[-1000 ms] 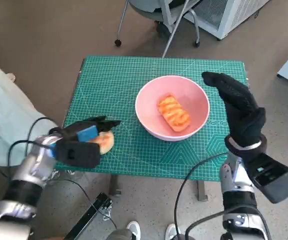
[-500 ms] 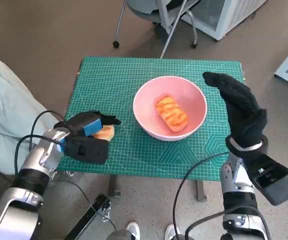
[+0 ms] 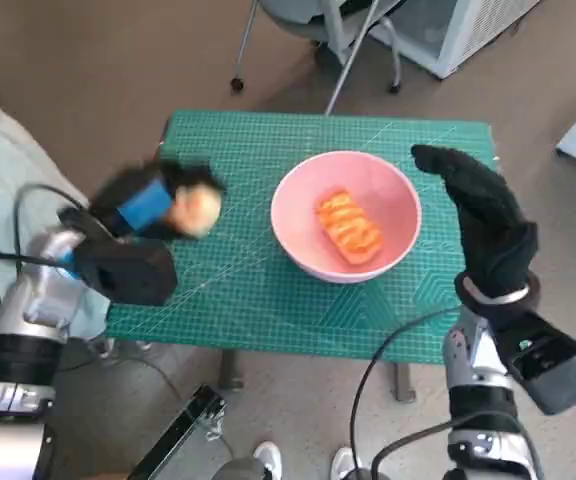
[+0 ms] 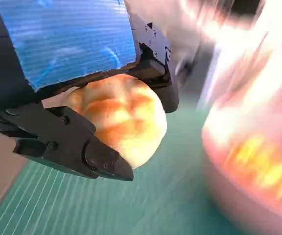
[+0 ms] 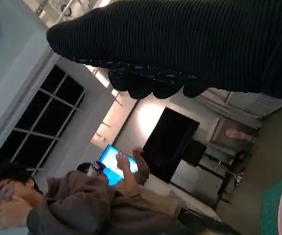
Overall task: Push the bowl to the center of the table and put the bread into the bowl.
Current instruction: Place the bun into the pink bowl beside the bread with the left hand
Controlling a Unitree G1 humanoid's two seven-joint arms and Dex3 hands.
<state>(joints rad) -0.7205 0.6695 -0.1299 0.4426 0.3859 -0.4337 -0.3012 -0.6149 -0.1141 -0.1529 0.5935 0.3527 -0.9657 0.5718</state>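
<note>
Left hand [image 3: 153, 205] raised, fingers [image 4: 67, 142] closed around roll [image 4: 119, 117]. Right hand [image 3: 483, 215] upright, empty, fingers extended.

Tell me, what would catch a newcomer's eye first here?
Probably the pink bowl near the middle of the green table, with an orange bread piece inside. To its left, the blue-taped left hand holds a round bread roll; the gloved right hand stands upright beside the bowl.

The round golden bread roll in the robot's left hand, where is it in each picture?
Head view: the round golden bread roll is left of the pink bowl, gripped by the left hand.
Left wrist view: the roll fills the middle, between black fingers.
Right wrist view: not in it.
Shared landmark: the pink bowl.
</note>
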